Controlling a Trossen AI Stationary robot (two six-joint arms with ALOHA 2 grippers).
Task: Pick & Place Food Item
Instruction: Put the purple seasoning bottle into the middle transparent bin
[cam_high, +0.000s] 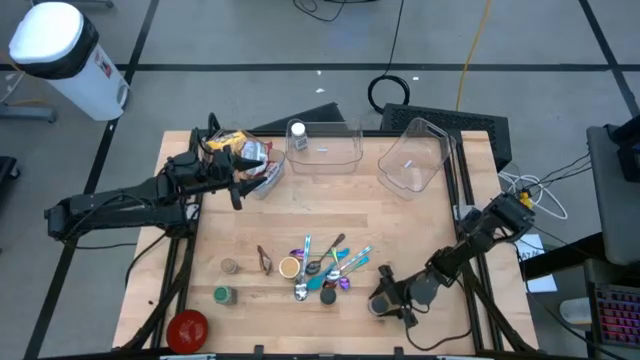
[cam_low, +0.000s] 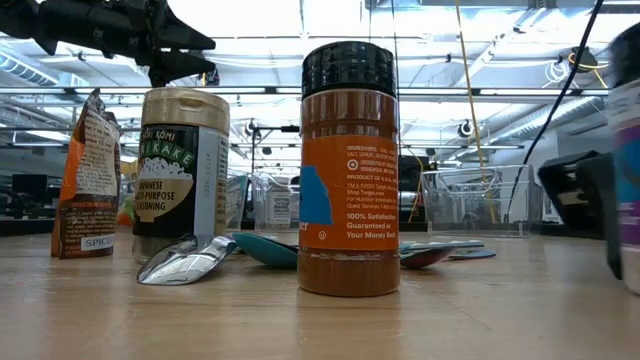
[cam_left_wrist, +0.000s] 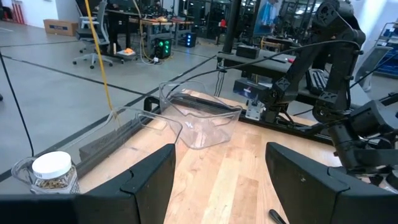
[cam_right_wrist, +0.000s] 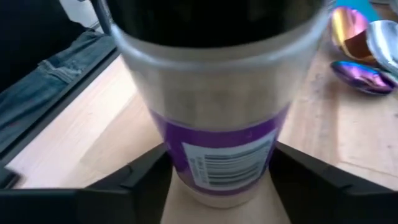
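Purple-labelled jar (cam_right_wrist: 214, 106) with barcode between right gripper (cam_right_wrist: 217, 171) fingers.

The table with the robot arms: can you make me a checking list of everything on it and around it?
Surface: wooden table, bare in the middle.
Job's things: purple-label jar between the right gripper's fingers; snack bags at the left gripper; two clear bins at the far edge.
Clutter: spoons, spice jars, red lid.
Grippers: right gripper at the near edge, fingers either side of the jar, grip not certain; left gripper open, near the far left corner.
Cables: yellow cable and black coil on the floor.
Surroundings: white bin, desks; a person in jeans at the near edge, another far back.
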